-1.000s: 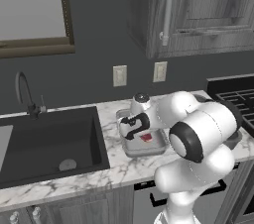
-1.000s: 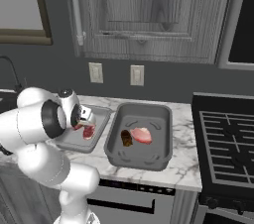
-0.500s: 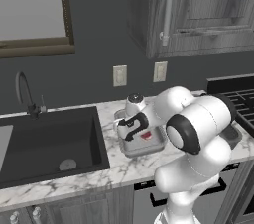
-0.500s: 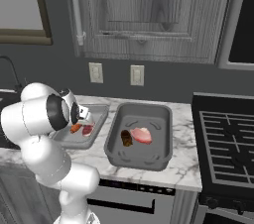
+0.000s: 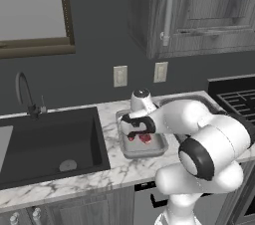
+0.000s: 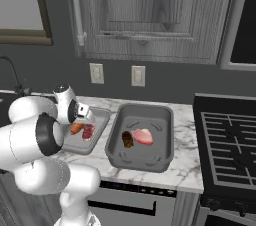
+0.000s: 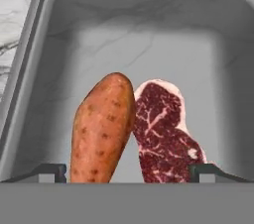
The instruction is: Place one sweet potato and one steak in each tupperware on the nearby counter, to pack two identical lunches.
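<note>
Hand view: gripper (image 7: pixel 127 171) spread wide, tips either side of the food, holding nothing. Orange sweet potato (image 7: pixel 102 129) and steak (image 7: pixel 166 131) lie touching on floor of the near tupperware (image 7: pixel 34 69), potato left of steak. Right base view: second tupperware (image 6: pixel 162 157), just right of the first on the counter (image 6: pixel 187 172), has a brown sweet potato (image 6: pixel 127 139) beside a pale steak (image 6: pixel 144 136). Both lunches look packed. If re-gripping: potato prob. firm, rounded, may roll, so take across its middle. Steak likely soft, floppy, slick; pinch thick edge.
</note>
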